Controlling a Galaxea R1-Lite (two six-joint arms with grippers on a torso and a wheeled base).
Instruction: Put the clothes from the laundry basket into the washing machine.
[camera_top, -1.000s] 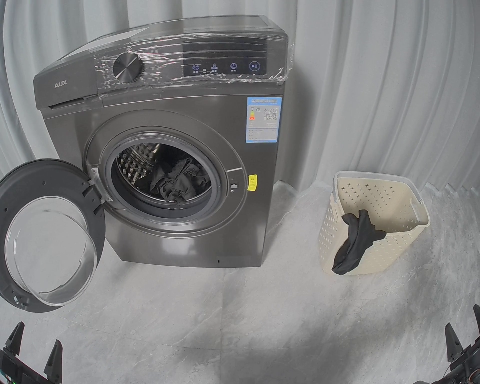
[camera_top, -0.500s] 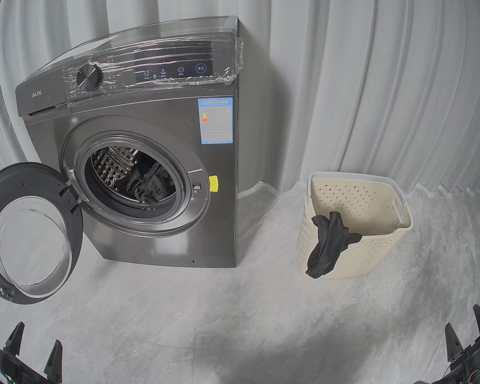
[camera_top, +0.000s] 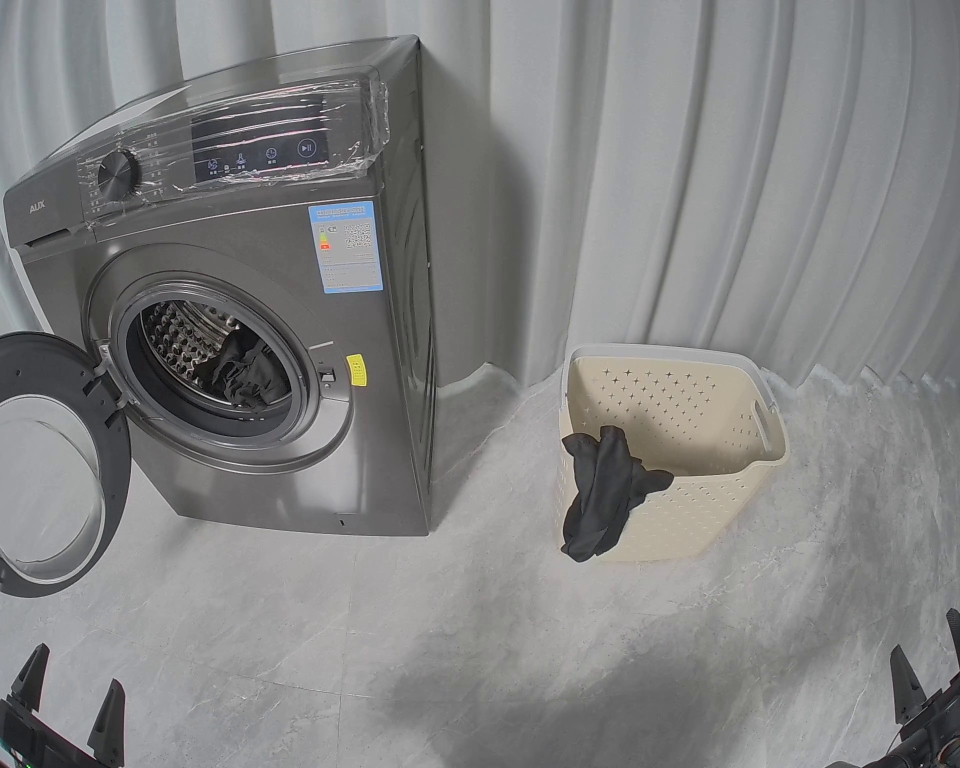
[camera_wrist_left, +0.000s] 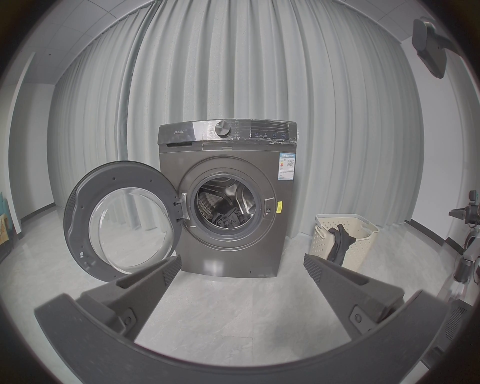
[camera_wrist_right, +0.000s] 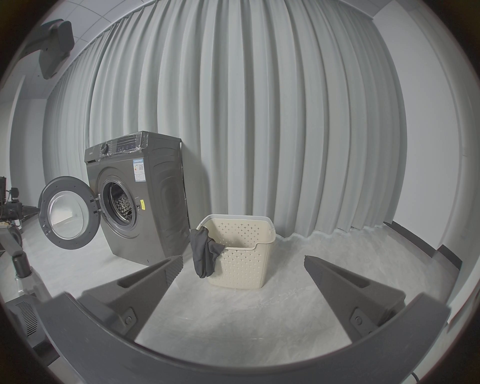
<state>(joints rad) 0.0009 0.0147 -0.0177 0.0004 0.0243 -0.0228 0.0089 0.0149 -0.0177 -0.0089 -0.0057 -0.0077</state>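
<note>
A grey washing machine (camera_top: 250, 300) stands at the left with its round door (camera_top: 50, 465) swung wide. Dark clothes (camera_top: 245, 375) lie inside the drum. To its right a cream laundry basket (camera_top: 700, 440) sits on the floor, and a black garment (camera_top: 600, 490) hangs over its near rim. My left gripper (camera_top: 65, 695) is low at the near left, open and holding nothing. My right gripper (camera_top: 925, 655) is low at the near right, also open and holding nothing. The left wrist view faces the washing machine (camera_wrist_left: 227, 195). The right wrist view faces the laundry basket (camera_wrist_right: 242, 252) and the black garment (camera_wrist_right: 204, 252).
White curtains (camera_top: 700, 180) hang behind the machine and the basket. Pale tiled floor (camera_top: 480, 640) stretches between me and both of them. The open door juts out at the far left.
The whole head picture has shifted left, so the camera has turned right. The basket now sits nearer the middle. Both grippers have moved along with the camera.
</note>
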